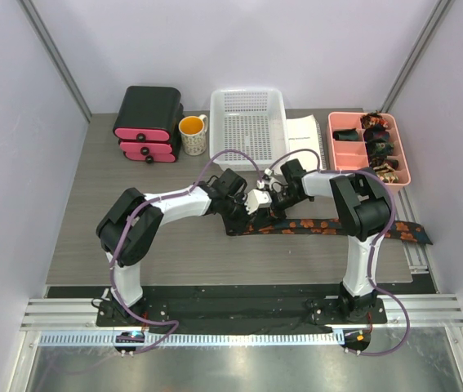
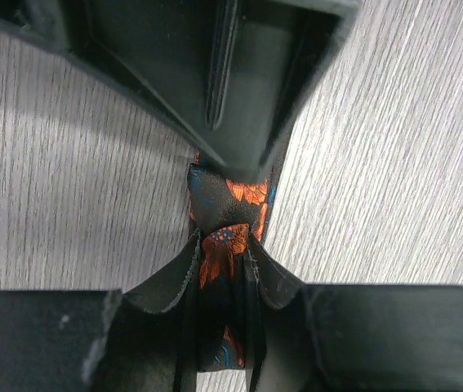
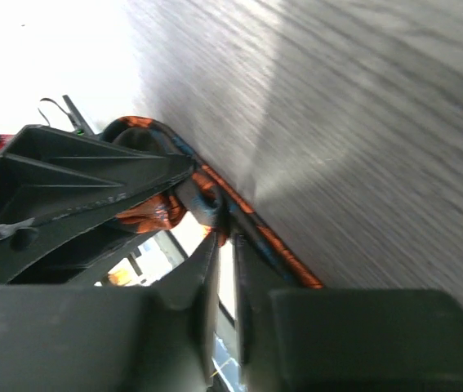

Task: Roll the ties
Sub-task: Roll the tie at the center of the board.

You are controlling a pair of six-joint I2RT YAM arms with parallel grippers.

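A long, dark fabric necktie [image 1: 329,226] with orange blotches lies flat from the middle of the grey wood-grain counter [image 1: 159,261] to its right edge. The left fingers [image 2: 247,106], reaching in low, clamp its curled end. The right fingers [image 3: 92,180] sit nearly together against that curl, but whether they grip it cannot be told.

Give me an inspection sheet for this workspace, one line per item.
Surface: grey wood-grain table, tie stretched across to its right edge.
Job's things: tie partly coiled at left end; rolled ties in pink tray.
Clutter: white basket, mug, black-and-pink drawers, paper.
Grippers: left gripper shut on the tie; right gripper at its coiled end, grip unclear.
Cables: purple cables looped along both arms.
Surroundings: pale walls, metal frame.
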